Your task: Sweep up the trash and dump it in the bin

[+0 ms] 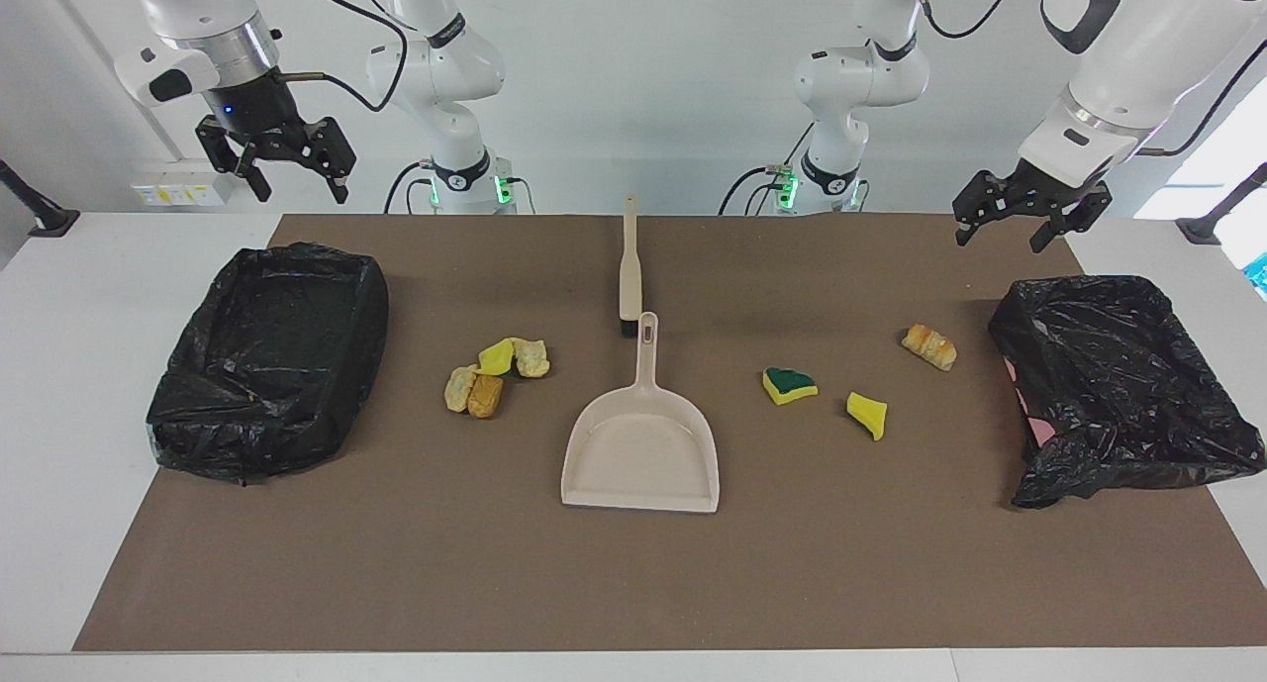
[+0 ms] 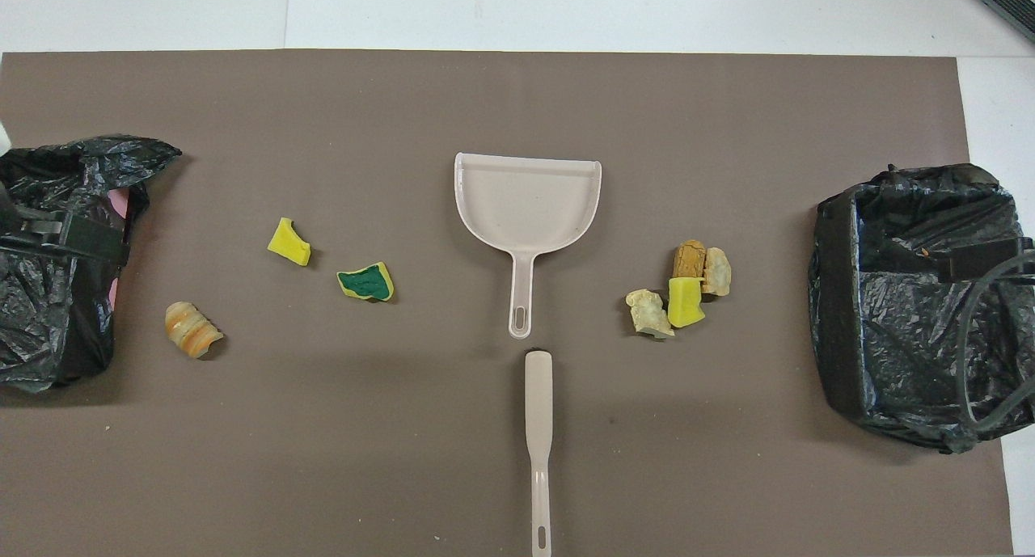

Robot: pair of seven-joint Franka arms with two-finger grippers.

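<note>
Black left tool [image 1: 1029, 225], jaws wide and empty, over one bagged bin [image 1: 1128, 385]; right tool [image 1: 287, 172], likewise, apparently over the other bin [image 1: 267, 360]. Trash [image 1: 495, 375] lies on the worktop [image 1: 633, 583] beside the dustpan [image 1: 641, 444], more scraps [image 1: 866, 415] toward the left arm's end.

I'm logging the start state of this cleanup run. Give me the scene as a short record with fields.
trash: four scraps clustered toward right arm's end; three scattered toward left arm's
dustpan: mid-mat, empty
brush: nearer the robots, in line with the dustpan's handle
bins: black-lined, one at each end
left gripper: open, raised
right gripper: open, raised
</note>
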